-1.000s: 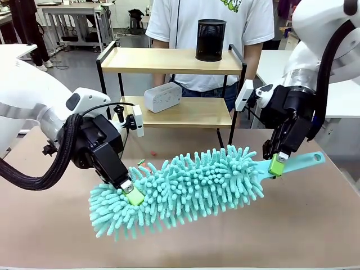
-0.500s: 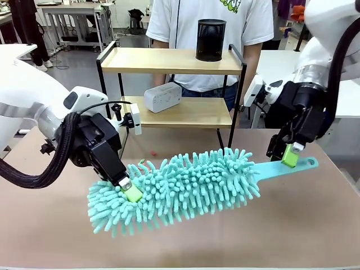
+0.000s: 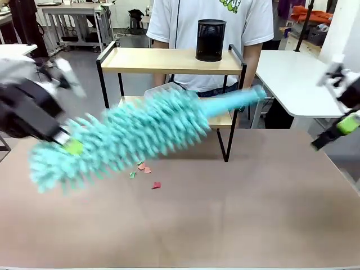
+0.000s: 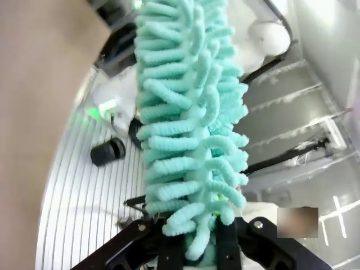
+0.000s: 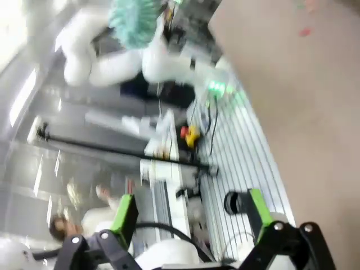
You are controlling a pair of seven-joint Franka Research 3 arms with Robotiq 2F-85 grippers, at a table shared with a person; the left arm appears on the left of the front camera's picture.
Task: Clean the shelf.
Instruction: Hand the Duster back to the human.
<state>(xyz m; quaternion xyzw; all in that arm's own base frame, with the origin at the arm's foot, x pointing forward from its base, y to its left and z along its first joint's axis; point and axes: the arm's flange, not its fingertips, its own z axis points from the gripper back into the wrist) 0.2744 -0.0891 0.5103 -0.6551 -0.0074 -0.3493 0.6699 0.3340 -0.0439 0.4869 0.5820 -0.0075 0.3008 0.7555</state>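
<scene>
front view: left gripper [image 3: 72, 147] pinches teal duster [image 3: 129, 135] before the shelf [image 3: 169, 61].

You're in a robotics lab, not a home. Your brown surface [image 3: 236, 214] sits on a grey open floor among more white tables [image 3: 292, 79] and metal-framed benches [image 3: 73, 17] further back. The right wrist view shows a slatted aluminium mounting plate [image 5: 247, 163] with cables, green status lights [image 5: 216, 87], a yellow box with a red button [image 5: 189, 134], and a white robot arm [image 5: 112, 62]. The shelf [image 3: 169, 62] with a black mesh cup [image 3: 211, 39] stands as a test prop.
</scene>
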